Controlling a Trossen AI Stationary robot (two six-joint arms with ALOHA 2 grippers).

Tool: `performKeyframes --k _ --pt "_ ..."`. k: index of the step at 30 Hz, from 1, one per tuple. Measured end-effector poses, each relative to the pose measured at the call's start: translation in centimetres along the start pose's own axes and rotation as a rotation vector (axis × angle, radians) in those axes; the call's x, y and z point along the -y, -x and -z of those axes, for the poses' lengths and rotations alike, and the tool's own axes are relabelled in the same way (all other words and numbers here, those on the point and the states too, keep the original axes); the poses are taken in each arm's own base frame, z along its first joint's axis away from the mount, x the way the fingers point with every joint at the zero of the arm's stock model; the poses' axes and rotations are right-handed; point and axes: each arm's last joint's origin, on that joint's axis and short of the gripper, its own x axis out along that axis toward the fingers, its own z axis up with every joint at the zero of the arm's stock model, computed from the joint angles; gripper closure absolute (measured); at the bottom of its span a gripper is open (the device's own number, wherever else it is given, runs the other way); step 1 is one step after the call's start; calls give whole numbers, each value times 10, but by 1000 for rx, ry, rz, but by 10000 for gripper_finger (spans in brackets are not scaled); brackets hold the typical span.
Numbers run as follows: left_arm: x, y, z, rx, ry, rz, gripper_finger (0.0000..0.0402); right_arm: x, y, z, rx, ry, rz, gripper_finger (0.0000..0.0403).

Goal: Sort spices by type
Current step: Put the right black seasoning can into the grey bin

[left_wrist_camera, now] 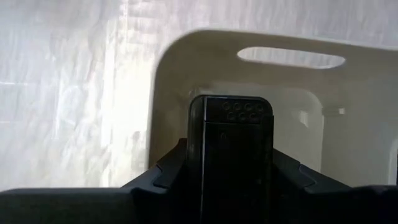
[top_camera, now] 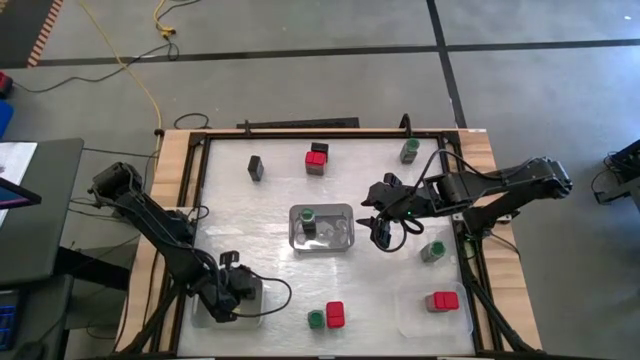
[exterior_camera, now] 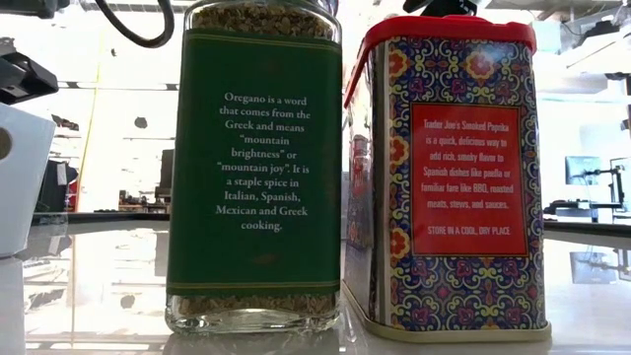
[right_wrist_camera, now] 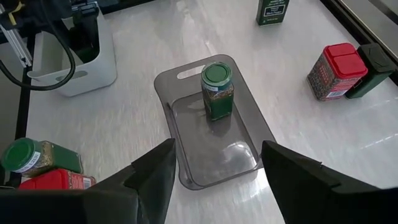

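Spice sort: early stage
One green jar in centre tray; left gripper grasps black tin over near-left bin; right gripper released; others scattered.

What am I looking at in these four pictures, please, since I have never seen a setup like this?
Two dark robot arms work at a table, sorting small spice containers. One picture looks straight down, one looks level across the tabletop, and one comes from each arm's wrist. The left gripper is closed on a dark spice box above a white tray at the table's near left. The right gripper is open and holds nothing, beside a clear tray in the middle where one green-lidded jar stands. More green-lidded jars, red-topped tins and two other dark boxes stand scattered around.
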Motion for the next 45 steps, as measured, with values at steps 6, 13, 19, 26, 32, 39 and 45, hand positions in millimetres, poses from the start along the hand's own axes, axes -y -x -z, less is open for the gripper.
performKeyframes --k 6,13,19,26,32,39,45 --pt "0 0 0 0 0 -1 259 0 0 0 -3 0 -6 138" --pt "0 0 0 0 -1 -1 259 0 0 0 -3 0 -6 138" --pt "0 0 0 0 -3 -1 259 0 0 0 -3 0 -6 138" --pt "0 0 0 0 -3 -2 259 0 0 0 -3 0 -6 138" --pt "0 0 0 0 -3 -1 251 0 0 0 -3 -1 -6 138" --pt "0 0 0 2 -3 -1 219 0 0 0 -2 -1 -7 138" --pt "0 0 0 0 0 1 209 0 0 0 -3 -1 -7 138"
